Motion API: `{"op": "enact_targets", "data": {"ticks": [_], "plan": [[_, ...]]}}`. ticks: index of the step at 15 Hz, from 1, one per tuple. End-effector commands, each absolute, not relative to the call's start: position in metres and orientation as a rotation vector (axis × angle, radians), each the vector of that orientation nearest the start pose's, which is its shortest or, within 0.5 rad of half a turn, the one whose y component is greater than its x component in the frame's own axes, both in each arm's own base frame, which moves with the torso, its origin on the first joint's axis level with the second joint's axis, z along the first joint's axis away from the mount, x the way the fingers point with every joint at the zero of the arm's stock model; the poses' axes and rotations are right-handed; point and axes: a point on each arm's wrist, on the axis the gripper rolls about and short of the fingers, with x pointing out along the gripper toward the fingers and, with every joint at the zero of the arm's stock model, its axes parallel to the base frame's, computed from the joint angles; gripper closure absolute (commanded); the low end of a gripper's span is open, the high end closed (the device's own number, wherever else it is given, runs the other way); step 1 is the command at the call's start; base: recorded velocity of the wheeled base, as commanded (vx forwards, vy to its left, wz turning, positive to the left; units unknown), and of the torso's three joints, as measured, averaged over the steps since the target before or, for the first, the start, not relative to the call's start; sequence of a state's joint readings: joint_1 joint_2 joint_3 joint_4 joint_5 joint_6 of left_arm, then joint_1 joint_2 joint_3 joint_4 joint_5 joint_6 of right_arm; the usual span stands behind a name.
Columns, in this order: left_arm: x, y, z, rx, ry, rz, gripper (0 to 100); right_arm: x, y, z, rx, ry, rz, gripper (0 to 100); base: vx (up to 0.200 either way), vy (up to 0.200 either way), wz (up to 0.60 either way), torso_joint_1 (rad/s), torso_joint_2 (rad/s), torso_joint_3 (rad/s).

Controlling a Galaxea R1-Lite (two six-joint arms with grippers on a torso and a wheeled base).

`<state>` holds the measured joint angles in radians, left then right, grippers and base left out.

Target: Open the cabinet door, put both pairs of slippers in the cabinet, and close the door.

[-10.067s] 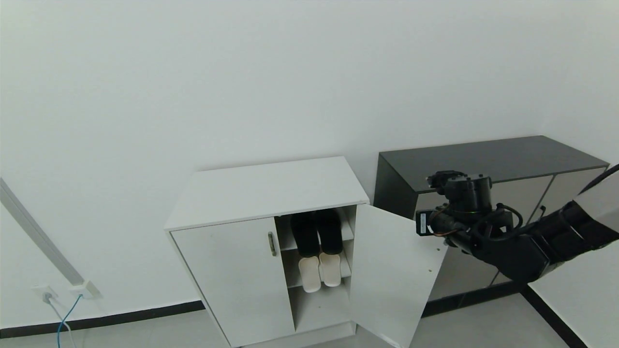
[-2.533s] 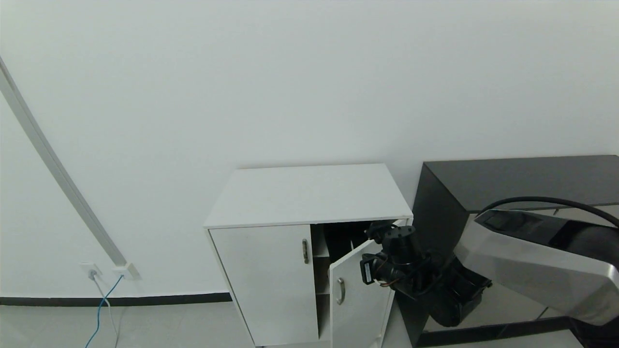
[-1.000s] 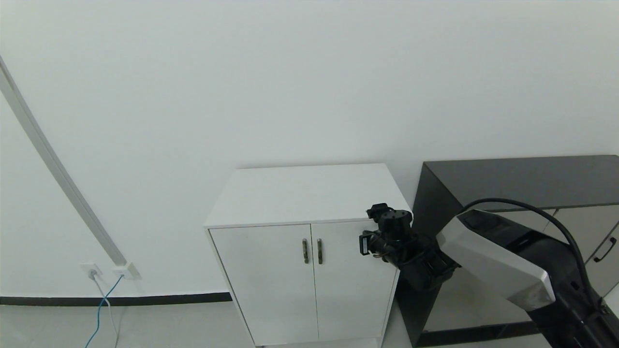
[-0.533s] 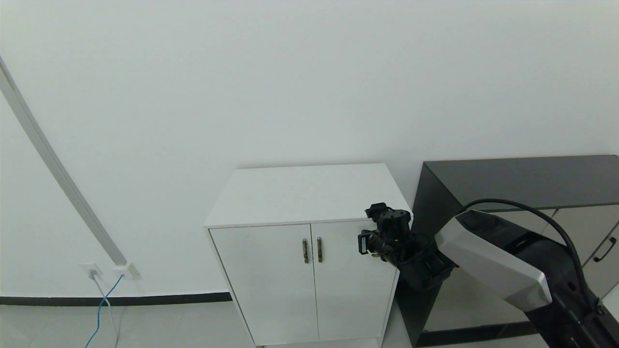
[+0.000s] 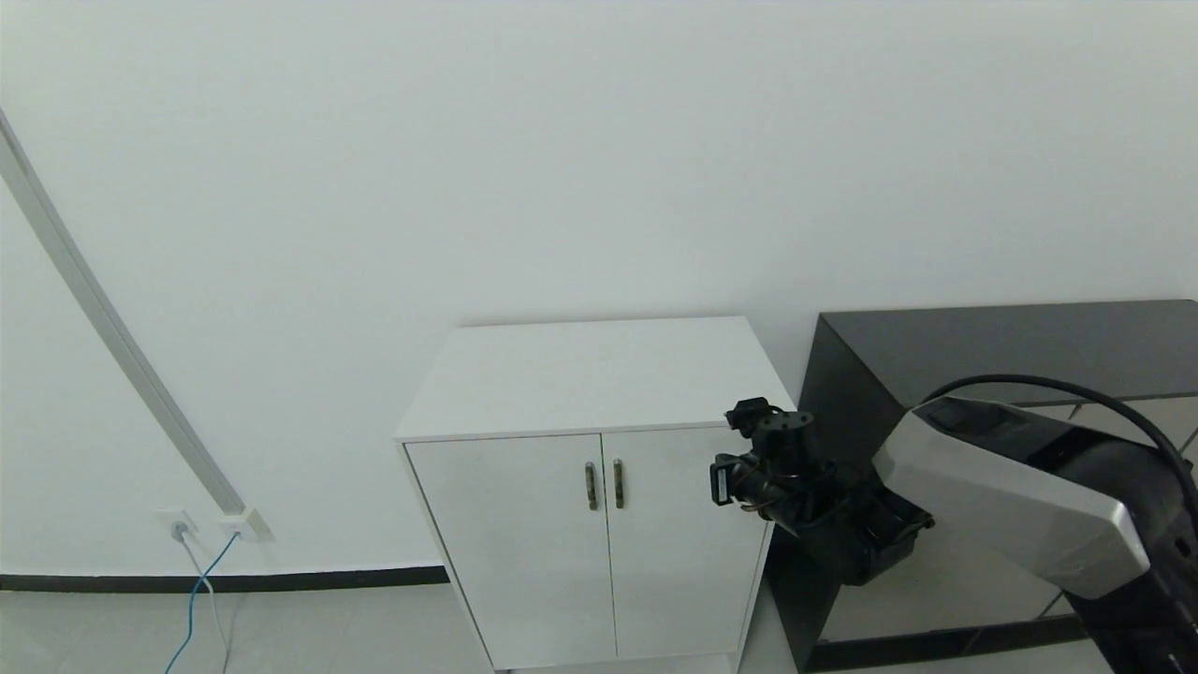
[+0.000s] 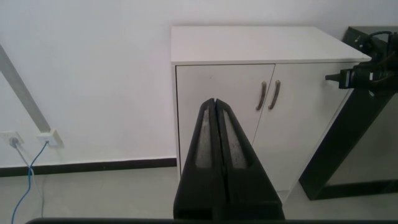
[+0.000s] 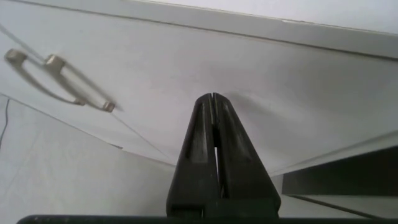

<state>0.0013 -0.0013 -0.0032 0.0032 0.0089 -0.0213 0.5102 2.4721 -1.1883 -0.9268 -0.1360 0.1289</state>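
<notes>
Pointing its pinched-together fingers straight at the shut right cabinet door (image 5: pixel 679 552), the right gripper (image 7: pixel 213 98) is hovering close by the panel's upper hinge side, away from the handle (image 5: pixel 619 484); the left gripper (image 6: pixel 214 102), also pinched closed, is hanging well back.

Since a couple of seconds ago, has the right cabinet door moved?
Yes: the right door swung shut and now sits flush beside the left door.

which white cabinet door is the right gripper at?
The right-hand door: the right gripper sits by its upper outer edge, far from the left-hand door.
</notes>
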Motion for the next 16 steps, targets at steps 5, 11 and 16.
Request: {"op": "enact_targets", "data": {"ticks": [5, 11, 16], "plan": [[-0.023, 0.0, 0.076, -0.021, 0.0, 0.011, 100, 0.331, 0.182, 0.064, 0.025, 0.332, 0.334, 100, 0.0, 0.0, 0.0, 0.0, 0.0, 0.0], [-0.023, 0.0, 0.076, -0.021, 0.0, 0.011, 100, 0.278, 0.129, 0.097, 0.037, 0.302, 0.228, 100, 0.0, 0.0, 0.0, 0.0, 0.0, 0.0], [-0.023, 0.0, 0.076, -0.021, 0.0, 0.011, 100, 0.236, 0.086, 0.098, 0.051, 0.294, 0.146, 100, 0.0, 0.0, 0.0, 0.0, 0.0, 0.0]]}}
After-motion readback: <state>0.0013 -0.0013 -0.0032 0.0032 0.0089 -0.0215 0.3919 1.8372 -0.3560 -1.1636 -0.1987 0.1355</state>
